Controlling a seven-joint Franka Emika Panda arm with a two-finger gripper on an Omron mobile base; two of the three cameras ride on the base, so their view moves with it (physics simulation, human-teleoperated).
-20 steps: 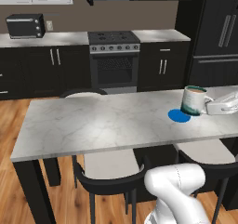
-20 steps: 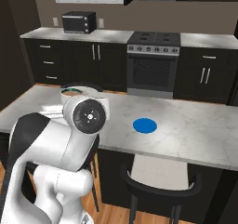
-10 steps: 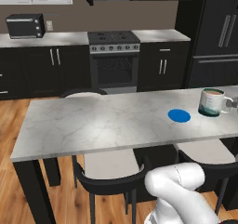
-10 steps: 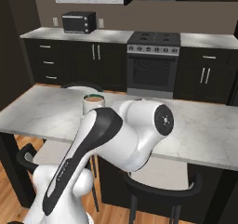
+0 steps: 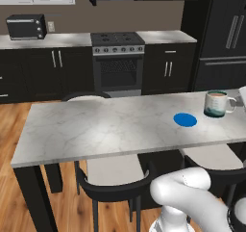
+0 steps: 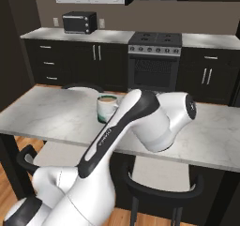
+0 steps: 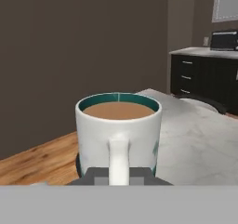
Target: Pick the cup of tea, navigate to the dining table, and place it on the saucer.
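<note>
The cup of tea (image 5: 217, 103), a white mug with a teal base and brown liquid, stands upright at the right end of the dining table (image 5: 96, 130), just right of the blue saucer (image 5: 185, 120) and apart from it. I cannot tell whether it rests on the marble or hangs just above it. In the hand view the cup of tea (image 7: 118, 135) is close up, and my gripper (image 7: 119, 174) is shut on its handle, one dark fingertip (image 7: 96, 174) on each side. From the right base, the cup of tea (image 6: 107, 108) peeks out beside my arm, which hides the saucer.
Black chairs with pale seats (image 5: 111, 185) are tucked under the near side of the table. Behind it run black cabinets with a stove (image 5: 117, 58), a toaster oven (image 5: 26, 26) on the counter and a dark fridge (image 5: 221, 38). Wood floor lies left of the table.
The cup moved right, from overlapping the saucer's right edge in the left base view to clear of it, then stayed about still. My arm swung across the right base view and now covers the saucer there.
</note>
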